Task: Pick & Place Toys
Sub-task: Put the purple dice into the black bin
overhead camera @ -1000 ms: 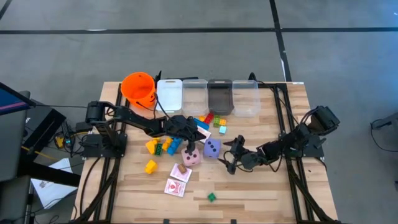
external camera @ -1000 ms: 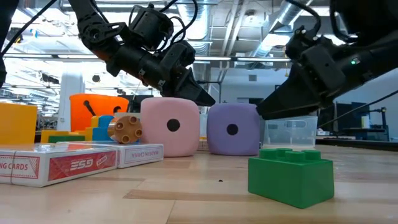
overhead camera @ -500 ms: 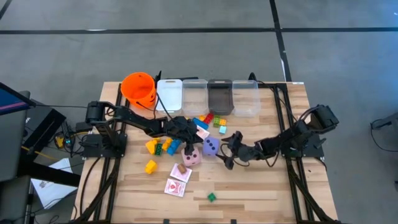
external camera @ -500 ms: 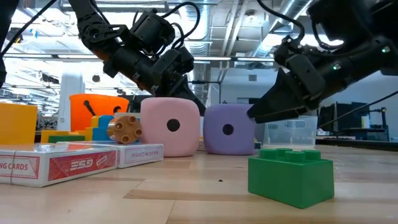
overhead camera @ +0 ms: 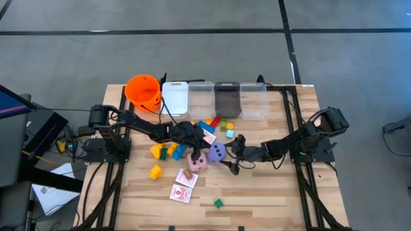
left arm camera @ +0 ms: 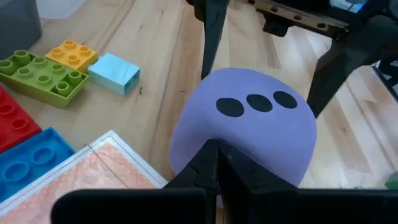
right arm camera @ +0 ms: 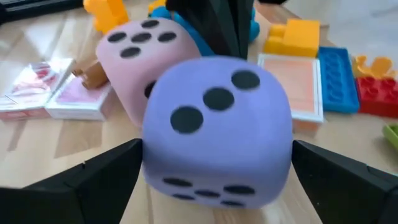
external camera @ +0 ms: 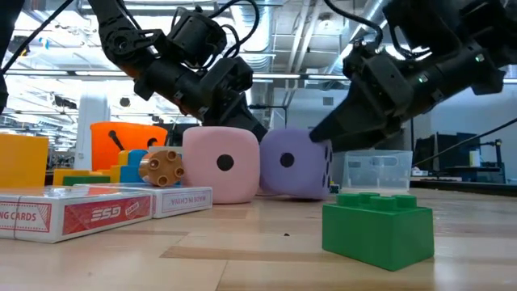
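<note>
The purple die stands mid-table, tilted, right beside the pink die. My right gripper is open, one finger on each side of the purple die. My left gripper is shut, its tip at the purple die's other side, between the two dice. Yellow, blue and green blocks lie left of the dice. Red, blue and green blocks lie behind them. Two red-patterned card packs and a small green block lie nearer the front. My left gripper's shut tip rests against the purple die's side that faces the table's left, coming slanting down from the left. My right gripper reaches in slanting down from the table's right. Its open fingertips lie against two opposite sides of the purple die. The die is tilted, with its lower edge on the table.
An orange bucket and a row of clear bins stand along the far edge. A lone yellow block lies at front left. A small brown wooden piece sits by the card packs.
My right gripper has moved toward the table's left, up to the purple die, staying open, and its fingers now straddle the die. The die has shifted a little toward the pink die and tipped and turned, showing another face.
</note>
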You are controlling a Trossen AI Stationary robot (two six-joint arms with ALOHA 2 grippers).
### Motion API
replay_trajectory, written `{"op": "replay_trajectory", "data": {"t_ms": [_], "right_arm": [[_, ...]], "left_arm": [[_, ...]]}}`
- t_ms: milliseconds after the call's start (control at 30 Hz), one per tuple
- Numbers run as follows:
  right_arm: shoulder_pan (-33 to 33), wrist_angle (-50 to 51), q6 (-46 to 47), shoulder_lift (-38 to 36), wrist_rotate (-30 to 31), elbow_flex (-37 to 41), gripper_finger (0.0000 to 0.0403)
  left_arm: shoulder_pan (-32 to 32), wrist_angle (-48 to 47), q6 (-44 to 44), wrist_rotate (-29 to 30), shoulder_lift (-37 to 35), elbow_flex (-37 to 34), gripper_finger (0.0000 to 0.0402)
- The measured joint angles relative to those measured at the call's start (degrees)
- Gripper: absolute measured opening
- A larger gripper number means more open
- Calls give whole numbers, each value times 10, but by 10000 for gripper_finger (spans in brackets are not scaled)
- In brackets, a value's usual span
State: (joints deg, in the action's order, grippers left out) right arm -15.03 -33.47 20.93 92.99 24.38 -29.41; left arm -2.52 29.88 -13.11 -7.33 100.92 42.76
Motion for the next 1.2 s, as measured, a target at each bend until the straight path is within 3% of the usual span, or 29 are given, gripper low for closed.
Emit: {"op": "replay_trajectory", "data": {"t_ms": [500,1067,1200], "right_arm": [[1,7,4,0,-2,-17,400],[1,91,125,-2,-22,-20,397],[2,100,131,-2,-23,-19,373]], "left_arm": [[2,11,-22,13,18,0,0],[2,14,-22,11,18,0,0],[2,20,-22,13,18,0,0]]}}
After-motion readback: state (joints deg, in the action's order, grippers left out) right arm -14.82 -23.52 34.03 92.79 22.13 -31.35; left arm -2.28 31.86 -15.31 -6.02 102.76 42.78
